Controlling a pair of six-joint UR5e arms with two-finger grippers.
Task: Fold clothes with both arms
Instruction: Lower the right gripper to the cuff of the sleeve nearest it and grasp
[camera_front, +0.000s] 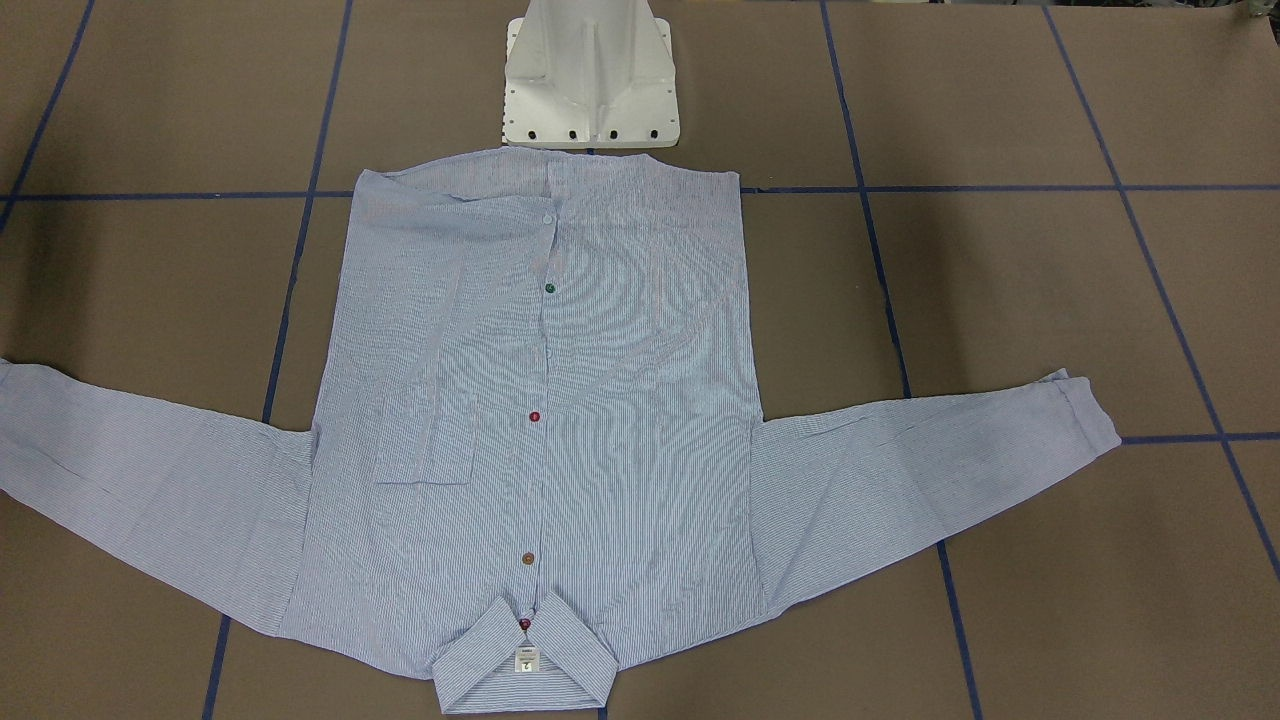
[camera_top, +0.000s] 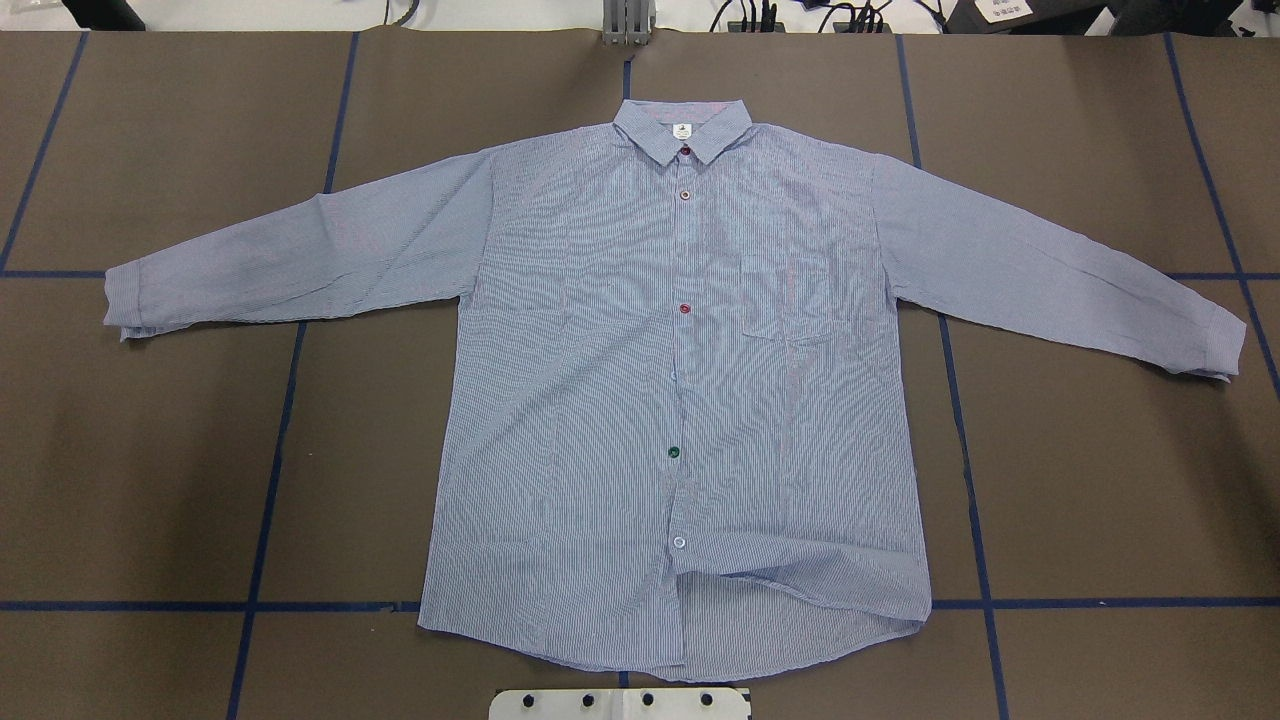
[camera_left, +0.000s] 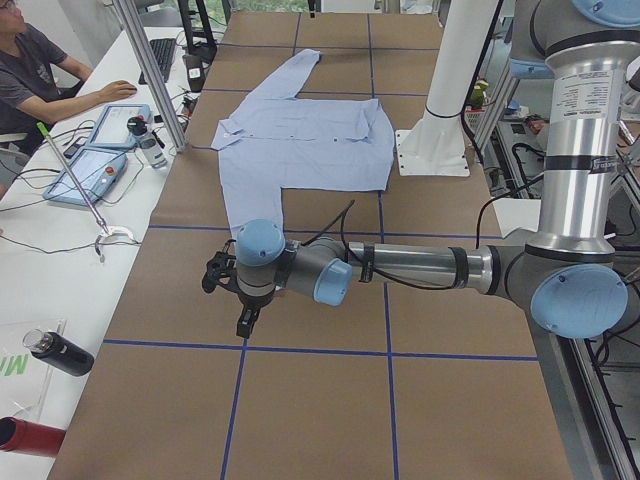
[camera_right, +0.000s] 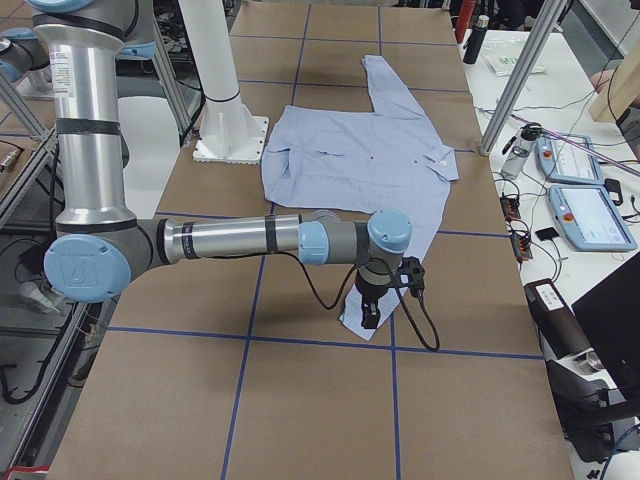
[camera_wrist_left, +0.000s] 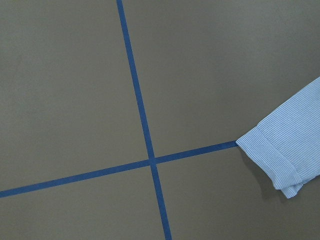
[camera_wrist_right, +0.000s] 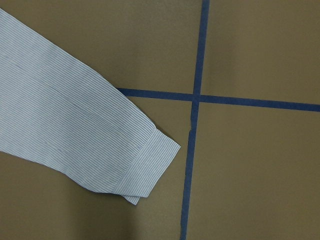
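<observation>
Across the bench (camera_front: 1000, 300) from the robot, you had the shirt (camera_front: 540, 400) lying flat, face up and buttoned. Its hem sat just beside the white pedestal base (camera_front: 590, 80) and its collar (camera_front: 525, 665) at your edge, white label (camera_front: 527, 660) showing. Down the front ran a green button (camera_front: 550, 288), a red button (camera_front: 534, 416) and a brown button (camera_front: 528, 557), with the chest pocket (camera_front: 430, 440) beside them. Both sleeves were spread wide.

From overhead you got the same spread, sleeves angled out to either side, and the hem wrinkled and lapped open a little below the lowest button.

At the robot's left end, the left arm (camera_left: 420, 268) reached out low over the bench, and the left gripper (camera_left: 243, 325) hung pointing down near the end of the near sleeve. Whether its fingers were apart or together, you could not tell. A person (camera_left: 30, 70) sat at the side desk.

At the right end, the right arm (camera_right: 230, 240) mirrored it, with the right gripper (camera_right: 370, 312) hanging over the right cuff (camera_right: 350, 322). Its state could not be judged there either.

The left wrist camera gave you the left cuff (camera_wrist_left: 280, 160) at the picture's right edge, beside a cross of blue tape (camera_wrist_left: 150, 161).

The right wrist camera showed the right cuff flat on the bench, near another tape cross.
</observation>
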